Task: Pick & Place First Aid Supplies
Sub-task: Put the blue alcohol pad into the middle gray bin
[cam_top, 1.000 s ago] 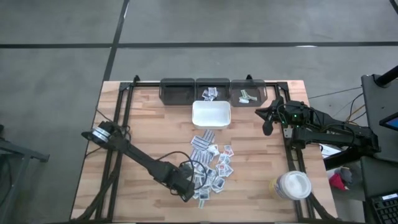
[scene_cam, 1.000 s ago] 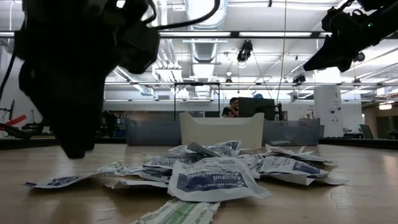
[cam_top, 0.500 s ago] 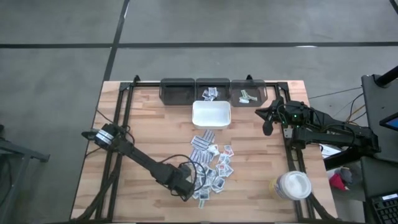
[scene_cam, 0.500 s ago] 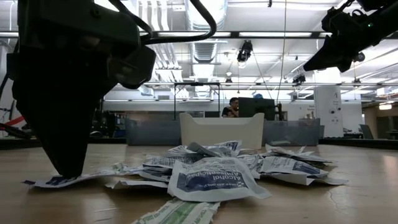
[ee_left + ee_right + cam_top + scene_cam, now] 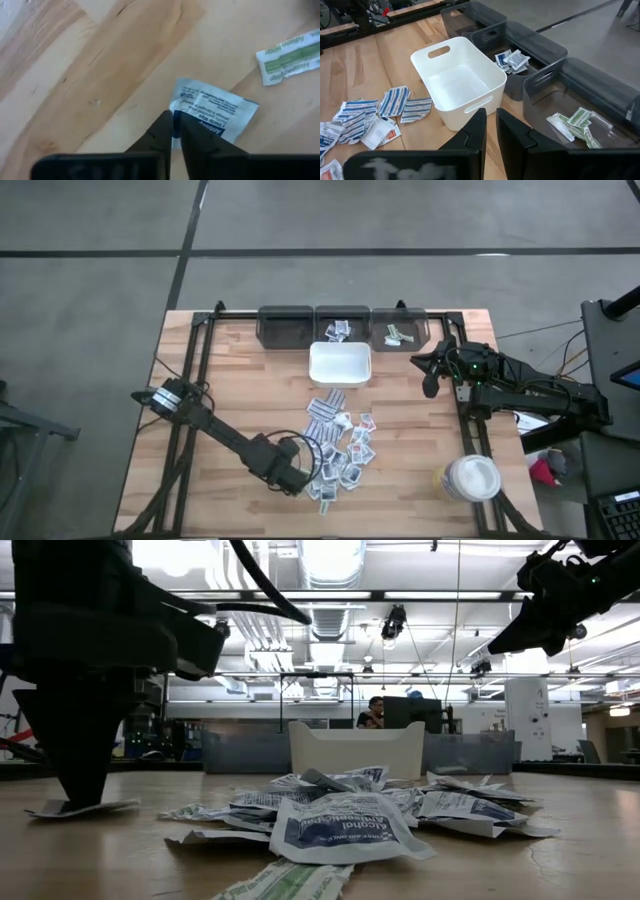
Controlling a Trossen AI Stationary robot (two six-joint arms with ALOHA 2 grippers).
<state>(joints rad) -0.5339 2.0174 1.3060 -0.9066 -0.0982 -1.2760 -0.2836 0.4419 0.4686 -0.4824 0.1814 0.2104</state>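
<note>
Left end effector [image 5: 174,131] pinches the edge of 1 blue-print packet [image 5: 212,113] lying on the table [image 5: 100,65].

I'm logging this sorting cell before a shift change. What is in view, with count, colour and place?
packets: many, white with blue, red or green print, loose pile mid-table
pinched packet: one, white and blue, beside the pile, on the table
white tray: one, behind the pile
grey bins: three, far edge; middle holds blue-print packets, right one green-print packets
jar: one, white lid, right near corner
table: one, pale wood
person: one, far off in the room
left gripper: shut on pinched packet
right gripper: raised near the bins, jaws close together
</note>
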